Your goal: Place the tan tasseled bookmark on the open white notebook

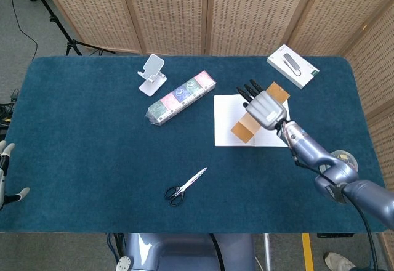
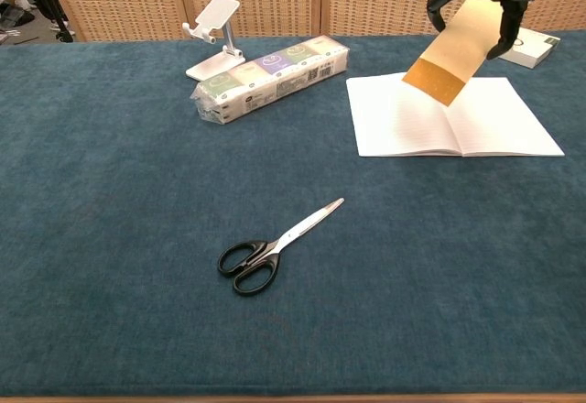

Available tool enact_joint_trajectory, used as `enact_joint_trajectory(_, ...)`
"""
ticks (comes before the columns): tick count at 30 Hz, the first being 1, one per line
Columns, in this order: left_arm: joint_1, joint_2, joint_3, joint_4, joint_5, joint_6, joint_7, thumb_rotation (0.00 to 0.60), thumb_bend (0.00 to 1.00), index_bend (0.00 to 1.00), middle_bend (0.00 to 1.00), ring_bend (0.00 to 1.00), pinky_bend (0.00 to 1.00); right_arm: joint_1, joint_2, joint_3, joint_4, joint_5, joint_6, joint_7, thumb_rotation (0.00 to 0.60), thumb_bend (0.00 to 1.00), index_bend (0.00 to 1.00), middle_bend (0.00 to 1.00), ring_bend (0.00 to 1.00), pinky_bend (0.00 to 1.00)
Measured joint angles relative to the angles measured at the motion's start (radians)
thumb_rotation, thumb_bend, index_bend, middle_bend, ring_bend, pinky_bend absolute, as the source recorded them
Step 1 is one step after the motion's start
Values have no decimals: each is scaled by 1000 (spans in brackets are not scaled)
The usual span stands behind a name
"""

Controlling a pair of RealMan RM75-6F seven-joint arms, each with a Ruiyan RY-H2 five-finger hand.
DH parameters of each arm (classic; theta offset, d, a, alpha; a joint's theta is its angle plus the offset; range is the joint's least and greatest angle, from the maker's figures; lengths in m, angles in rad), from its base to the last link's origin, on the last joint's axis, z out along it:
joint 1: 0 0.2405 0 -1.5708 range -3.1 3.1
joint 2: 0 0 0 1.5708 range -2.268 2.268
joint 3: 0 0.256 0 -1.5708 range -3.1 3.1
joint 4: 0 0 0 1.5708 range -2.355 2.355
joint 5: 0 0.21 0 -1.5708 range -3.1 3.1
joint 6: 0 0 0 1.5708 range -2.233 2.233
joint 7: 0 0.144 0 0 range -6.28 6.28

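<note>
The right hand [image 1: 266, 106], silver-backed with black fingers, is raised above the open white lined notebook [image 2: 455, 115] and grips the flat tan card bookmark [image 2: 454, 49] near its upper end, fingers curled over one face and the thumb behind the other. The bookmark hangs tilted in the air, its lower darker end pointing down toward the notebook's left page; in the chest view it is clear of the paper, not touching it. Its tassel cannot be made out in either view.

The left hand [image 1: 7, 175] shows only as pale fingertips at the table edge far to the left of the notebook; whether its fingers are spread or curled cannot be told.

The notebook lies flat on the dark blue felt table cover [image 1: 92, 135]. Just left of the notebook sits a long clear-wrapped pack of coloured tissue packets [image 1: 181, 98], and beyond that a white folding phone stand [image 1: 151, 74]. Behind the notebook's right page is a white and green flat box [image 1: 293, 66]. In front of the notebook and to its left, well apart, lie black-handled steel scissors [image 2: 275, 245]. To the notebook's front right, half hidden by the right arm, is a small round clear tub [image 1: 345, 157].
</note>
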Motion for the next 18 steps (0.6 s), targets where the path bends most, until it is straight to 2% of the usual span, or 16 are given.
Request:
enact_joint_trajectory(4, -8, -22, -17, 9, -47, -3, 45, 600, 0, 0, 0, 0, 0, 61, -71, -57, 195, -86, -28, 105, 600, 408, 423, 0, 0, 0)
enact_joint_trajectory(7, -14, -36, -25, 14, -68, -4, 70, 600, 0, 0, 0, 0, 0, 101, -129, -129, 336, -174, -29, 212, 600, 452, 423, 0, 0, 0)
enact_joint_trajectory(14, -43, -74, -36, 31, -130, -39, 143, 600, 0, 0, 0, 0, 0, 153, -254, -359, 622, -380, 27, 497, 600, 555, 423, 0, 0, 0)
enact_joint_trajectory(18, -58, -88, -43, 41, -152, -53, 163, 600, 0, 0, 0, 0, 0, 162, -302, -455, 740, -462, 110, 627, 600, 569, 423, 0, 0, 0)
